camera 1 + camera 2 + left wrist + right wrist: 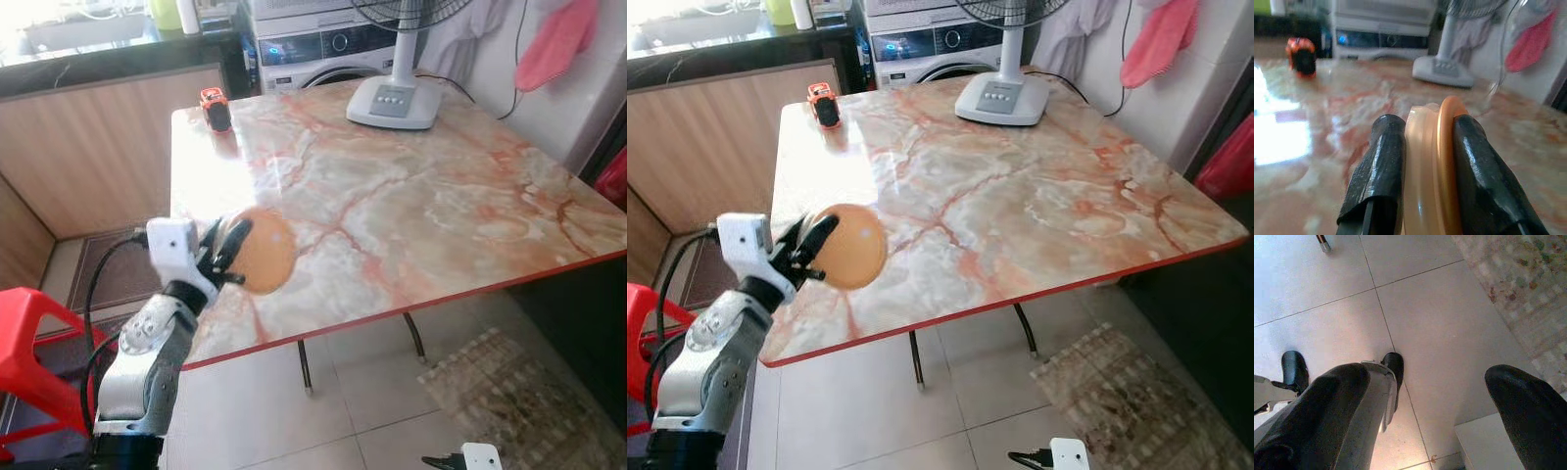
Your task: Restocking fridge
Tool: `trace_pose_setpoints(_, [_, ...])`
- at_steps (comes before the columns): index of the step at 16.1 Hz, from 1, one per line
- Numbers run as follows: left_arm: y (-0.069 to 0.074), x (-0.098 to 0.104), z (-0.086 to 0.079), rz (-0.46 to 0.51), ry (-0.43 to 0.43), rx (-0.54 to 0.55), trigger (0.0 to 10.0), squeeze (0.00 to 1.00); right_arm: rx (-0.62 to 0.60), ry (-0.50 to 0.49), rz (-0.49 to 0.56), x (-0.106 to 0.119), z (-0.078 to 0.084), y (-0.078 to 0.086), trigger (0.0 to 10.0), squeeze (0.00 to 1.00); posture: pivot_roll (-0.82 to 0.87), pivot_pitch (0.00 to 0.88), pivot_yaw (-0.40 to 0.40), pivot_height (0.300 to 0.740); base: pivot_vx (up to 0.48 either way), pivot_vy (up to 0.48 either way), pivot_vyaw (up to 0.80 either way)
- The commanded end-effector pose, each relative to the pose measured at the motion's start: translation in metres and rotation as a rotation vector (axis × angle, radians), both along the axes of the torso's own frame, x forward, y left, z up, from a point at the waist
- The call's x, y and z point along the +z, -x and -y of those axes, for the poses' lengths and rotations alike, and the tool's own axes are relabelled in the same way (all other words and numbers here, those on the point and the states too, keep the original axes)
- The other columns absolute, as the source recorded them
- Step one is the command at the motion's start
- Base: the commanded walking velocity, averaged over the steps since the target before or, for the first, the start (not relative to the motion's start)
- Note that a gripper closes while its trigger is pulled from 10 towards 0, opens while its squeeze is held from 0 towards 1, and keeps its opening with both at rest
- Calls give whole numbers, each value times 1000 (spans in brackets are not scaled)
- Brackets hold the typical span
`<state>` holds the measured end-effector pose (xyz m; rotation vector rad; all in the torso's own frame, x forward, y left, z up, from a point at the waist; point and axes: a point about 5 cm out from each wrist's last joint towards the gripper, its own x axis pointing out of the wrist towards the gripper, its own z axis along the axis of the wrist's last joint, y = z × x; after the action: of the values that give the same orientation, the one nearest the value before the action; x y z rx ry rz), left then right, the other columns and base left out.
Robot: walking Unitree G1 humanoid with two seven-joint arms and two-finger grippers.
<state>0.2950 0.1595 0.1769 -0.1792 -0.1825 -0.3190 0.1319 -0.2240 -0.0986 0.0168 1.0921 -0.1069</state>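
Marble-topped table [411, 206], kitchen corner.
Left gripper [227, 253] clamped an orange disc [265, 252] above the near edge; right gripper [1430, 406] hung spread over floor tiles [1440, 313]. Fan base [394, 102] stood at the far side.

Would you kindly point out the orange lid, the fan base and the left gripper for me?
orange lid [266, 252]: left eye view, its flat face.
fan base [394, 103]: left eye view, the button panel.
left gripper [1427, 161]: left wrist view, between the fingertips.
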Motion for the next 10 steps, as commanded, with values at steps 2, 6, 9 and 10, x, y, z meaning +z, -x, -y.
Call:
trace_pose_setpoints(2, [2, 15, 7, 47, 25, -43, 10000, 0, 8, 1, 3, 0, 0, 1, 10000, 0, -17, 0, 59, 740, 0, 0, 0])
trace_pose_setpoints(6, [3, 13, 7, 22, 137, -59, 10000, 0, 4, 2, -1, -1, 0, 3, 10000, 0, -14, 0, 52, 740, 0, 0, 0])
trace_pose_setpoints(9, [1, 12, 15, 12, 146, -69, 10000, 0, -5, 2, 0, -1, 1, 3, 10000, 0, -26, 0, 54, 740, 0, 0, 0])
trace_pose_setpoints(10, [1, 10, 16, 6, 144, -67, 10000, 0, -3, 1, -2, -1, 1, 3, 10000, 0, -29, 0, 54, 740, 0, 0, -550])
